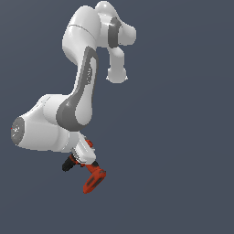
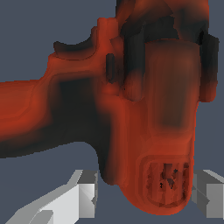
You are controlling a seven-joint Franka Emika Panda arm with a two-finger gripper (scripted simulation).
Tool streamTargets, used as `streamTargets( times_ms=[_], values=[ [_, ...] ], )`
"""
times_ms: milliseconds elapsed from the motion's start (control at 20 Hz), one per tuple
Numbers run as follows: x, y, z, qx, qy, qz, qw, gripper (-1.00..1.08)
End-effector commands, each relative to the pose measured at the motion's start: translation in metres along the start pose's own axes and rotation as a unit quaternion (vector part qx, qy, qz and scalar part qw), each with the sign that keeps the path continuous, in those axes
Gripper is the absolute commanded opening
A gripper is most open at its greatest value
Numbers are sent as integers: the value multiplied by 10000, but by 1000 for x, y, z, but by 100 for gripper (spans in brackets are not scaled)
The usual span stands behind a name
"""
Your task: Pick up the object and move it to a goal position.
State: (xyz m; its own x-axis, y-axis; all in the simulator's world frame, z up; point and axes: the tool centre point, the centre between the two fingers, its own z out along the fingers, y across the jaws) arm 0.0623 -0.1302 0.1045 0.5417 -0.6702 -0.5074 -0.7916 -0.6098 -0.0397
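Note:
The object, a red-orange drill (image 1: 93, 178) with a black chuck tip (image 1: 67, 165), sits directly under the white hand of my arm in the exterior view. In the wrist view the drill (image 2: 148, 113) fills most of the picture. Its handle runs off to one side, and its vented rear end (image 2: 166, 179) lies between my fingers. My gripper (image 2: 144, 192) has one grey finger on each side of the body. The fingertips (image 2: 87, 192) press close against it, so it looks shut on the drill. My hand hides the contact in the exterior view.
The plain dark blue-grey ground (image 1: 183, 137) surrounds everything. My arm's white links and base (image 1: 41, 128) fill the exterior view's left and upper middle. No other object or goal marker shows.

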Motion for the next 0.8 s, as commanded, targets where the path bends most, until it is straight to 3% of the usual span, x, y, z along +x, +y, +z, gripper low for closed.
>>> streamTargets(
  times_ms=[0,300,750],
  values=[
    [0,-2,-6,25,33,-19,10000,-100],
    [0,-1,-4,1,-1,-1,10000,-100],
    [-12,-4,-32,-1,1,0,10000,-100]
  ],
)
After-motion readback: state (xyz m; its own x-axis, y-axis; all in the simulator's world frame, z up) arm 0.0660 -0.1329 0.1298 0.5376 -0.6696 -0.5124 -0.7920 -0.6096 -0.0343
